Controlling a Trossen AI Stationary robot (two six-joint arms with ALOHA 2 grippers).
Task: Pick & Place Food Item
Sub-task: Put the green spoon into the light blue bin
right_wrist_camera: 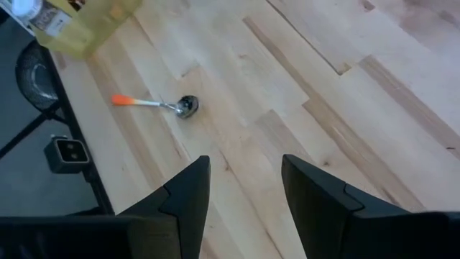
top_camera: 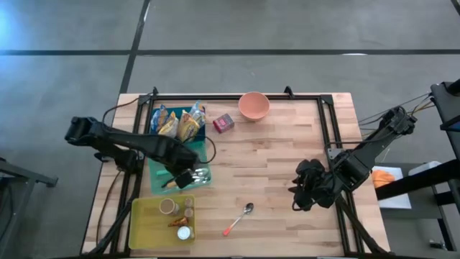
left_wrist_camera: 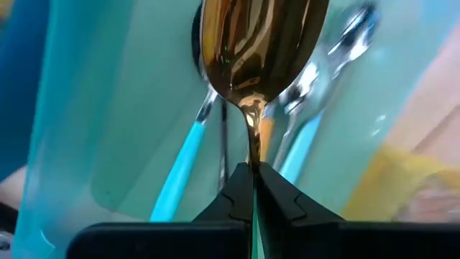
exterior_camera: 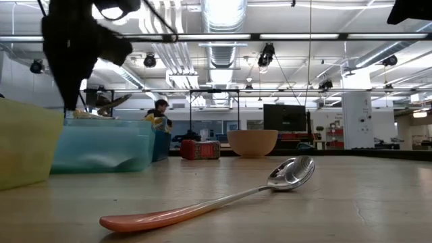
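Note:
Several snack packets (top_camera: 180, 124) lie in a blue bin (top_camera: 154, 115) at the table's far left. Nearer stands a pale teal tray (top_camera: 205, 178) holding teal-handled cutlery (left_wrist_camera: 180, 165). My left gripper (top_camera: 185, 176) points down over this tray, shut on a gold spoon (left_wrist_camera: 259, 50); in the low view it is the dark shape (exterior_camera: 71, 101) above the tray (exterior_camera: 101, 145). My right gripper (top_camera: 298, 194) hovers open over bare wood at the right, nothing between its fingers (right_wrist_camera: 187, 194). My left gripper pinches the gold spoon's thin neck (left_wrist_camera: 253, 144), just behind the bowl, between its two fingertips. The fingers come from above, pointing down, and the spoon lies crosswise to them, bowl out to the side over the teal tray. Whether the bowl touches the tray I cannot tell.
An orange-handled spoon (top_camera: 239, 219) lies near the table's front middle. A yellow tray (top_camera: 140, 223) with small bottles stands at the near left. A pink bowl (top_camera: 254, 106) and a red box (top_camera: 223, 124) sit at the back. The middle of the table is bare wood.

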